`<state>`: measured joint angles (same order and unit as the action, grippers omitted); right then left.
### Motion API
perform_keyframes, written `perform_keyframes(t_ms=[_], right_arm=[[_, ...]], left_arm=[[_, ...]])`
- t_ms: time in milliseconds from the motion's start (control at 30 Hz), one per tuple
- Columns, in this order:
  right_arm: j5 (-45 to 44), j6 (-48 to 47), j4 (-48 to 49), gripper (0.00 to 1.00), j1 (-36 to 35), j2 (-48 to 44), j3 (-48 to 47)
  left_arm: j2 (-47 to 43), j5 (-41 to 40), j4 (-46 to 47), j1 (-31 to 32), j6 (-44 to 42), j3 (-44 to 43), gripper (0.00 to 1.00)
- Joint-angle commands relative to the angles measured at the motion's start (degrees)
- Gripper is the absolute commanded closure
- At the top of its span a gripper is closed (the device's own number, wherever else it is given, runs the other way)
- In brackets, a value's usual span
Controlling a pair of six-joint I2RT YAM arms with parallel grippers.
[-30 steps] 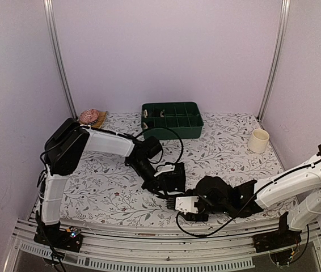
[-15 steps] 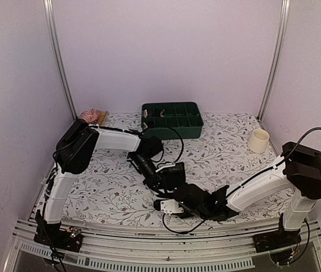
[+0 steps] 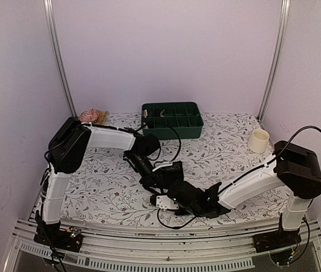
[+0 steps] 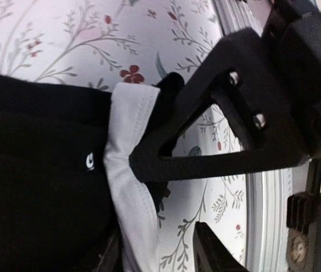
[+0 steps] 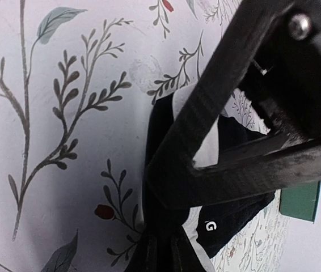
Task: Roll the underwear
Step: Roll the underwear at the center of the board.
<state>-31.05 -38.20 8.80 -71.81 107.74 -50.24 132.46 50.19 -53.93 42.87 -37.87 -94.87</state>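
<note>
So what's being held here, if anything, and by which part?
The right gripper is shut on the black underwear, pinching its fabric edge beside the white waistband. The left gripper has its jaws apart over that waistband, gripping nothing.

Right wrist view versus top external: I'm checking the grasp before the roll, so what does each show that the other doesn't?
Only the right wrist view: the right gripper shut on the underwear, black fabric with a white waistband and a white letter. Only the top external view: the left arm and right arm meeting near the table's front edge, a cream cup at the back right and a pink item at the back left. Both: the floral tablecloth and the green tray, just a sliver in the wrist view.
</note>
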Motion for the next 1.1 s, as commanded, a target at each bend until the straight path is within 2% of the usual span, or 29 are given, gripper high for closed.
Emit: perform_keyframes(t_ms=[0,100,200,433,533,633,767,1067], right_arm=[[7.9,6.9,-9.8,0.96,2.3,-0.2,-2.1],[12.4,9.4,-13.5,0.96,3.7,-0.6,-3.6],[17.4,12.0,-17.0,0.96,5.3,-0.8,-4.8],[35.3,16.8,-24.7,0.96,11.2,-1.5,-8.7],[42.1,18.4,-29.4,0.96,14.0,-0.2,-11.7],[48.8,20.1,-32.6,0.96,16.5,1.7,-14.6],[53.1,21.3,-34.6,0.96,18.2,3.9,-17.0],[59.8,21.9,-36.0,0.97,21.0,5.7,-17.9]], left_arm=[[-9.9,-7.8,8.2,-0.8,-0.1,6.3,0.49],[-17.2,-10.3,13.8,-1.0,-0.5,12.0,0.3],[-24.9,-12.8,20.8,-1.6,-0.9,19.1,0.24],[-39.5,-19.3,43.4,-1.7,-6.8,41.9,0.28],[-42.9,-21.0,52.5,-0.8,-10.6,49.9,0.29],[-44.6,-25.9,59.8,2.5,-13.6,56.4,0.29],[-44.3,-31.4,66.0,7.6,-14.9,58.7,0.27],[-39.8,-34.6,69.0,12.8,-15.9,55.7,0.26]])
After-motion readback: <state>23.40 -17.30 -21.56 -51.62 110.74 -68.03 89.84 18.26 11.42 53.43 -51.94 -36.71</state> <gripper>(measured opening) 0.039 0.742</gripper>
